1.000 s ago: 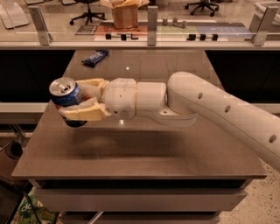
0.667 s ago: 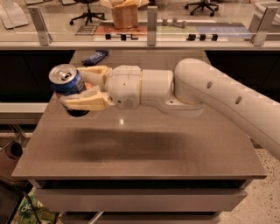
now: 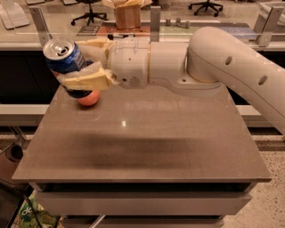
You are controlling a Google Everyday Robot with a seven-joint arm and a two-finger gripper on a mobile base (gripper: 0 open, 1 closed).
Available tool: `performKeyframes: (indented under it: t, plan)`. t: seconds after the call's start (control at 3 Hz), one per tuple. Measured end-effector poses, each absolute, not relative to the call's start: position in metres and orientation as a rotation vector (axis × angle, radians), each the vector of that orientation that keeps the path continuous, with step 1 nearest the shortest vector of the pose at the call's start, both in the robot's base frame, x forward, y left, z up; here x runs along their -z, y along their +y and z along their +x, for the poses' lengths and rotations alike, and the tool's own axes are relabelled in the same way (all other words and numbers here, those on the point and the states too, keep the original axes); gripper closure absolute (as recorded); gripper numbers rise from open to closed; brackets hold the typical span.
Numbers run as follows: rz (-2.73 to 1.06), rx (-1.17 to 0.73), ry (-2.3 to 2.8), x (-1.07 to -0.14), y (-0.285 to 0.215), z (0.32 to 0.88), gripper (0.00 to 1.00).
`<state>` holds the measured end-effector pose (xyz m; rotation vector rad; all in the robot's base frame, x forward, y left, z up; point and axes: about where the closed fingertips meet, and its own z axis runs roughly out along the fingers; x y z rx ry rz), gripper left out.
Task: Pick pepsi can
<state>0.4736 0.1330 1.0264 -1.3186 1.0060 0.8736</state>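
At the far left, the pepsi can is up in the air, off the table, above its back left corner. The can is tilted, with its silver top and pull tab leaning up and to the left and its blue side facing the camera. The gripper is closed around the can. One cream-coloured finger crosses the front of its lower half, and the other sits behind its upper part, so the can is pinched between them.

Just below the can's bottom edge, a small round orange-pink thing rests on the table near the back left. It may be a piece of fruit or a ball; half of it is hidden behind the can and finger, so I cannot tell which.

To the right of the gripper comes the thick white wrist, and then the white arm. The arm stretches across the back of the table and slopes down and out of view at the right edge. The brown table top shows a dark shadow of the arm across its middle.

Behind the table runs a counter, with a brown cardboard box standing on it near the centre. Office chairs stand on the floor beyond.
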Motion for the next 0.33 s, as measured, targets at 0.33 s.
performKeyframes:
  t: [0.33]
  plan:
    - [-1.319,-0.874,1.006,-1.0264,0.1331,0.4735,1.0]
